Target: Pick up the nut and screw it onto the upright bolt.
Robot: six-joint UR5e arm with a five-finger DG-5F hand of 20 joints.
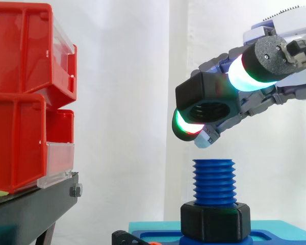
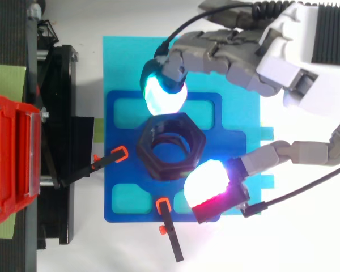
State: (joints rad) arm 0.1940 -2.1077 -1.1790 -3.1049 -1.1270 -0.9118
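Note:
A large black hex nut hangs in the air, tilted, pinched between glowing pads of my hand. One cyan-white pad presses its far side and a white-magenta pad its near side. Below it stands the upright blue threaded bolt, its top a short gap under the nut. A second black nut sits at the bolt's base on the blue fixture plate. From above, the held nut shows the bolt through its hole.
Red bins stack on a black stand at the left. The blue plate lies on a cyan base. Two black clamps with orange tips hold the plate at its left and front edges.

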